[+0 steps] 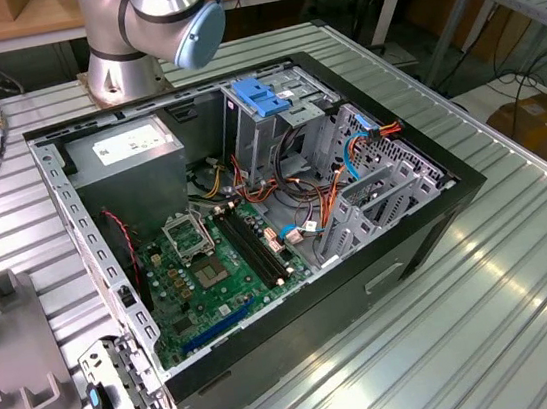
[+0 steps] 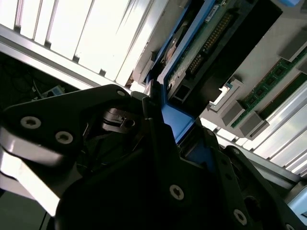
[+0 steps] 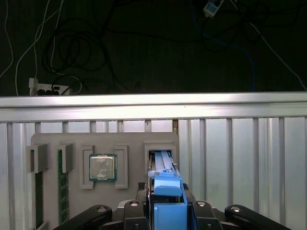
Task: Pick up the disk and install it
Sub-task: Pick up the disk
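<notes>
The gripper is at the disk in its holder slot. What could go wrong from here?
The disk stands on edge in a tight slot of the grey tray, with the gripper at its blue carrier; an off-axis pull could jam it against the slot walls.
The processor and memory sticks sit in neighbouring pockets; a dragged tray could shake them.
Loose orange cables lie beside the drive cage in the exterior view and could snag.
</notes>
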`<control>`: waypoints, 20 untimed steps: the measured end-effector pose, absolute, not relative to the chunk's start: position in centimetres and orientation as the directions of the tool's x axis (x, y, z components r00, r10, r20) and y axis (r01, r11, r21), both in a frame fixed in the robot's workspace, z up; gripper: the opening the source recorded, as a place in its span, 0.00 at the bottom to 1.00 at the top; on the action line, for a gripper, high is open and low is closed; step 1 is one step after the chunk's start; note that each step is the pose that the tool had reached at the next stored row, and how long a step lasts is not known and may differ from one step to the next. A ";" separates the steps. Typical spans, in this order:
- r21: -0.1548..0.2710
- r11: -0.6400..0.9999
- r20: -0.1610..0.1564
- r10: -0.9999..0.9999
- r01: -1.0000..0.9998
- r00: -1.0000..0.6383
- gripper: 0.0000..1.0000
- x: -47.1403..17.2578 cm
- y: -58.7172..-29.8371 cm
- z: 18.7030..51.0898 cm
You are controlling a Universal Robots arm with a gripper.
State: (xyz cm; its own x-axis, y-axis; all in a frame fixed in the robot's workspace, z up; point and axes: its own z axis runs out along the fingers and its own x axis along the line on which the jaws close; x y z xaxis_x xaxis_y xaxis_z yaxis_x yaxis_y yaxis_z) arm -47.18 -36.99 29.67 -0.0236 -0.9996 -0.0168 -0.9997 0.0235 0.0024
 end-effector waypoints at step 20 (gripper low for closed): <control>0.002 0.024 -0.017 -1.000 -1.000 -0.024 0.37 -47.2 -37.0 31.6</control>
State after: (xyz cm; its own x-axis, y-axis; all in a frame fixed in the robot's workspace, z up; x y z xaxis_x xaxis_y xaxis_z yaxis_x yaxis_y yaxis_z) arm -47.18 -36.99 31.56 -0.0236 -0.9996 -0.0173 -0.9997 0.0235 0.0025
